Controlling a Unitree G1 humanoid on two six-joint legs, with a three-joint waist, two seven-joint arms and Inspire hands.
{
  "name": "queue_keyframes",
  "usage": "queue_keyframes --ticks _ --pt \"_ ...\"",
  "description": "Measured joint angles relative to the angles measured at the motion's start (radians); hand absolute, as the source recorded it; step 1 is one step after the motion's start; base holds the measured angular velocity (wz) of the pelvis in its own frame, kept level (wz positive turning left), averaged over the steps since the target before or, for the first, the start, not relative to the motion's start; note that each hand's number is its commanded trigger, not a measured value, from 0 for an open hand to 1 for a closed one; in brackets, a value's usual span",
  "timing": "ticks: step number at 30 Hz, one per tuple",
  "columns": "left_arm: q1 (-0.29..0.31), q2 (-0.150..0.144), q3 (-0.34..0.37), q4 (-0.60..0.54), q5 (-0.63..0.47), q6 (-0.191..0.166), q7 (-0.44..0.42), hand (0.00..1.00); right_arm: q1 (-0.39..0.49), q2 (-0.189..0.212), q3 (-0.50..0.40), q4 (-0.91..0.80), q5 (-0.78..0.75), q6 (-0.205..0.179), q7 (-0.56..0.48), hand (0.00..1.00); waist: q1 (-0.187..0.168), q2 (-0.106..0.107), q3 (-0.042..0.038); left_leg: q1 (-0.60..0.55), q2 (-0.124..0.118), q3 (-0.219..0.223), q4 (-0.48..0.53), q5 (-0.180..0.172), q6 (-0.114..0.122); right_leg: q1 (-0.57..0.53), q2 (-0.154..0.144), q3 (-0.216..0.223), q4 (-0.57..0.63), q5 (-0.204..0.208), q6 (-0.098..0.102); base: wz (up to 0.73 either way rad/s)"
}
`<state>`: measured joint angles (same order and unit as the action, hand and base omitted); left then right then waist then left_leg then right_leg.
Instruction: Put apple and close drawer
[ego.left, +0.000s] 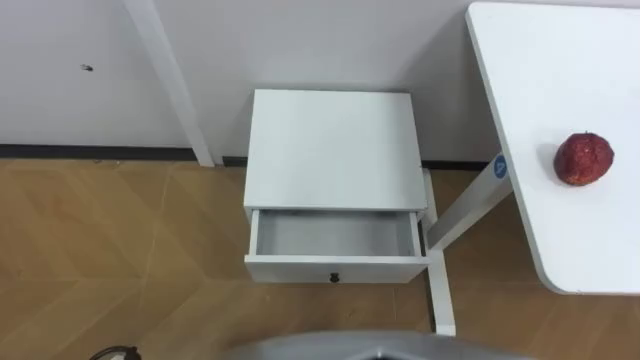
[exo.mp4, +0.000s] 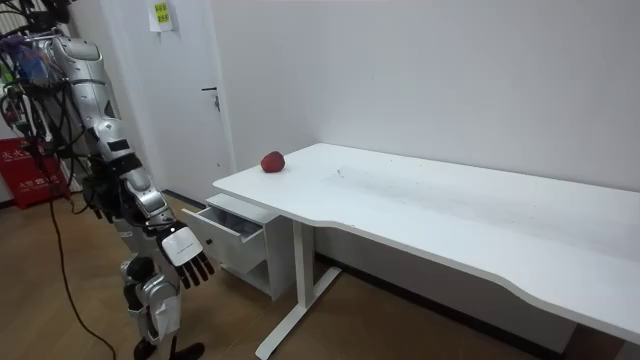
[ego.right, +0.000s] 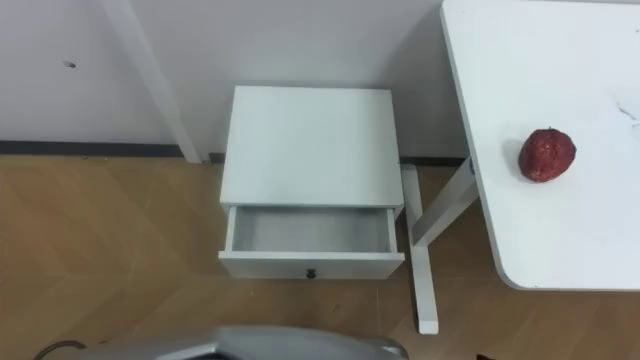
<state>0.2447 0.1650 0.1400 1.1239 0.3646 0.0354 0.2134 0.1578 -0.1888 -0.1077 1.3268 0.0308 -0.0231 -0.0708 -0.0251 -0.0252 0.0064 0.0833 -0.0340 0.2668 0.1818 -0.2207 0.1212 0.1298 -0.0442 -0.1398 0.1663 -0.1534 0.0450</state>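
Your right hand (exo.mp4: 187, 255) hangs empty, fingers loosely spread, so raise it to the dark red, rough-skinned apple (ego.left: 584, 158) lying well above and beyond those fingers on the white counter (ego.left: 560, 60), and wrap its middle before heading to the open white drawer (ego.left: 300, 268).

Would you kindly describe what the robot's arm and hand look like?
The right arm is built of silver-grey segments with black joints between them. The right hand has a whitish back and black fingers.
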Motion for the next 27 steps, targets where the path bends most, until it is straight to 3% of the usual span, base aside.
queue_keyframes --ticks 10,13,19,24,27 --pt "-0.014 -0.002 -0.006 0.000 0.000 0.002 -0.011 0.00 -0.006 0.002 0.003 -0.008 0.074 0.001 -0.005 0.00 0.004 -0.002 0.0008 -0.004 0.000 0.001 -0.001 0.000 0.000 -0.007 0.000 0.004 0.002 0.000 0.000 0.00" --pt "-0.018 -0.003 -0.001 0.001 0.000 0.001 -0.012 0.00 -0.021 0.003 -0.047 -0.005 0.151 -0.003 -0.013 0.00 0.002 -0.001 0.0003 -0.004 0.001 0.009 -0.002 0.000 0.000 -0.010 0.001 0.012 0.001 0.000 0.000 -0.07" --pt "-0.013 0.000 0.024 0.007 -0.006 -0.008 -0.022 0.00 -0.024 0.003 -0.189 -0.032 0.504 -0.010 -0.046 0.00 -0.023 0.001 -0.0017 -0.001 0.001 0.009 -0.002 0.000 0.000 -0.007 0.002 0.026 0.000 0.000 0.000 0.00" --pt "-0.006 0.000 0.092 0.003 -0.005 -0.024 -0.022 0.00 -0.016 0.001 -0.319 -0.106 0.801 -0.022 -0.112 0.00 -0.033 0.001 -0.0018 0.000 0.002 0.024 -0.004 0.000 -0.001 -0.013 0.003 0.026 0.001 0.000 0.000 -0.10" --pt "-0.001 0.004 0.113 -0.007 -0.015 -0.047 -0.019 0.00 -0.024 0.003 -0.409 -0.184 1.058 -0.059 -0.156 0.00 -0.055 0.004 -0.0045 -0.001 0.002 0.025 -0.001 0.000 0.000 -0.013 0.003 0.031 0.004 0.000 0.000 -0.01"
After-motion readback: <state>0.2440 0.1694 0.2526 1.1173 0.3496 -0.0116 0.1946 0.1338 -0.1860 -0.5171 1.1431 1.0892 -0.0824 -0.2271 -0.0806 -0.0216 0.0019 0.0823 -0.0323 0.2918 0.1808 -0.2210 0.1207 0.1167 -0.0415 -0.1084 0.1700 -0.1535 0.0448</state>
